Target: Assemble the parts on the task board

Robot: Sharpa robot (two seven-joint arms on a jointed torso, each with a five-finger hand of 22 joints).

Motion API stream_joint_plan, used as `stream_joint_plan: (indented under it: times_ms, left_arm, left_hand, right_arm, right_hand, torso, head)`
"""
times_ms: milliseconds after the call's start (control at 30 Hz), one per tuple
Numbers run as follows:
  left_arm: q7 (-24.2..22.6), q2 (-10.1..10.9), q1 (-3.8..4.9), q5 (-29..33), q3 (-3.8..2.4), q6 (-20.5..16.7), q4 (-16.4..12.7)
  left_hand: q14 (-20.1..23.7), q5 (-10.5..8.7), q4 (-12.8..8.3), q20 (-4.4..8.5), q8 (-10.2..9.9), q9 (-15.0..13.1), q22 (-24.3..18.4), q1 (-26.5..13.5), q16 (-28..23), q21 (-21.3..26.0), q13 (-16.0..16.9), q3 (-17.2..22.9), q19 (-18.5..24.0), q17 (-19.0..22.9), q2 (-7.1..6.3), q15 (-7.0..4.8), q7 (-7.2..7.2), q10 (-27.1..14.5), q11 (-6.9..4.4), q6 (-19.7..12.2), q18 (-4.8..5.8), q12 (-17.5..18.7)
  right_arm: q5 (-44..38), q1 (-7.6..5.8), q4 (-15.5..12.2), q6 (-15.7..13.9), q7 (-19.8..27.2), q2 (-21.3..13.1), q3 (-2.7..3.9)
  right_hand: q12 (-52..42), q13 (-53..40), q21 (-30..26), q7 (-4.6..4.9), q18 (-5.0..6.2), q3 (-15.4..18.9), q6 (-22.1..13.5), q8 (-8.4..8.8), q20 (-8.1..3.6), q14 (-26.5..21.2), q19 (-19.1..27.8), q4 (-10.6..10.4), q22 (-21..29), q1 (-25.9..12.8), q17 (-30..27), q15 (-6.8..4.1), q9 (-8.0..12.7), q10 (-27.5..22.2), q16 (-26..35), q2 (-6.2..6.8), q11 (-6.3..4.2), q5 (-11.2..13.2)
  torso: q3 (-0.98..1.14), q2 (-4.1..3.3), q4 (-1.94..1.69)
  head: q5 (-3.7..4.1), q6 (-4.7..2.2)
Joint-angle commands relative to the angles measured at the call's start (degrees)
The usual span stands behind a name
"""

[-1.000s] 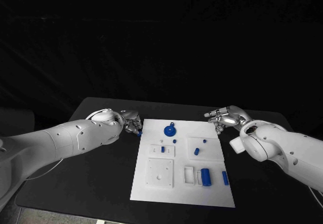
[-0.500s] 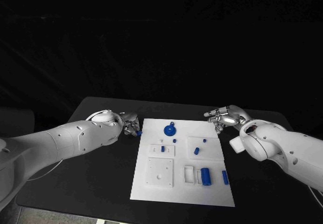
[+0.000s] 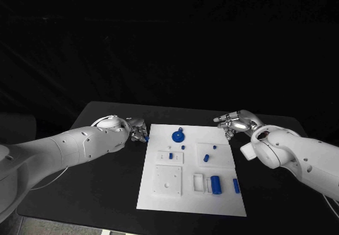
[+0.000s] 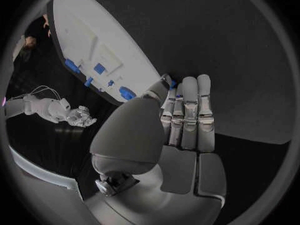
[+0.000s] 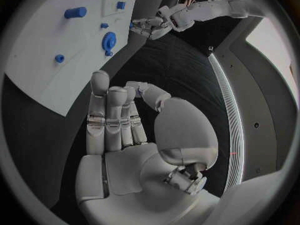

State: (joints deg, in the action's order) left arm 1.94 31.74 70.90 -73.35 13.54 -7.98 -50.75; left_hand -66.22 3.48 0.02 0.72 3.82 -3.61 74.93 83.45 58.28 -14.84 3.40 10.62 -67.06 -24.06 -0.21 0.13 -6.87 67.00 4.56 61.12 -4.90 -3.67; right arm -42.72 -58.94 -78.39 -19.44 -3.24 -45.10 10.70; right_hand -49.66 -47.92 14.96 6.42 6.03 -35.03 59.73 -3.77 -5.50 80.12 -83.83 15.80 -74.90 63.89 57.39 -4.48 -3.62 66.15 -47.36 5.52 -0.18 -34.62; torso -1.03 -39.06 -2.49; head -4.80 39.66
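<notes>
Head view: task board point(image 3: 159, 196) flat in the middle of the black table point(image 3: 106, 186), with blue parts spread over it. Round blue part point(image 3: 178, 135) near the far edge, blue cylinder point(image 3: 217, 185) toward the near right, short blue peg point(image 3: 206, 158) between them. Left hand point(image 3: 135, 131) low at the board's far left corner, just beside its edge, fingers bunched. Small blue part point(image 3: 146, 139) at the fingertips there, right at the board's rim. Right hand point(image 3: 236, 122) off the far right corner, near the board but apart from it, fingers curled in.

Left wrist view: left hand point(image 4: 181, 130) with fingers straight and pressed side by side, thumb folded across to their tips. Small blue part point(image 4: 172, 83) pinched between thumb tip and fingertips, close to the task board's point(image 4: 94, 35) edge. Round blue part point(image 4: 127, 92) on the board just beyond the thumb. Right hand point(image 4: 78, 116) off past the board's other side.

Right wrist view: right hand point(image 5: 125, 135) with fingers straight and close together, thumb bent in toward their tips. Nothing sits between thumb and fingers. Task board point(image 5: 44, 80) beyond the fingertips, not touched. Round blue part point(image 5: 109, 40) and blue cylinder point(image 5: 75, 12) on it, well clear of this hand. Left hand point(image 5: 150, 26) across the board at its far corner, fingers drawn together.
</notes>
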Motion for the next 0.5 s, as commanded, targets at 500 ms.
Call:
stream_joint_plan:
  times_ms: [500]
  left_arm:
    - [0.79, -1.29, -0.85, 1.64, 0.13, 1.23, 1.3]
  left_hand:
    - [-1.06, -0.66, 1.16, 0.57, -0.27, 0.05, 0.91, 0.7, 0.23, 2.98, 0.01, -11.39, -2.15, 0.11, -0.85, -0.31, 0.52, 1.11, -0.19, -3.67, 0.37, 0.27]
  right_arm:
    - [-0.41, 0.03, -0.41, 0.88, 0.17, 0.05, 0.01]
  right_hand:
    - [0.12, -0.02, -0.32, 0.3, 1.06, -0.26, -0.04, 0.24, 0.06, -0.37, 0.08, 0.11, -1.06, 0.32, 0.11, 0.14, 0.06, -0.37, 0.18, 0.11, -0.13, 0.2]
  torso:
    - [-0.05, 0.03, 0.03]
  head:
    - [0.33, -0.06]
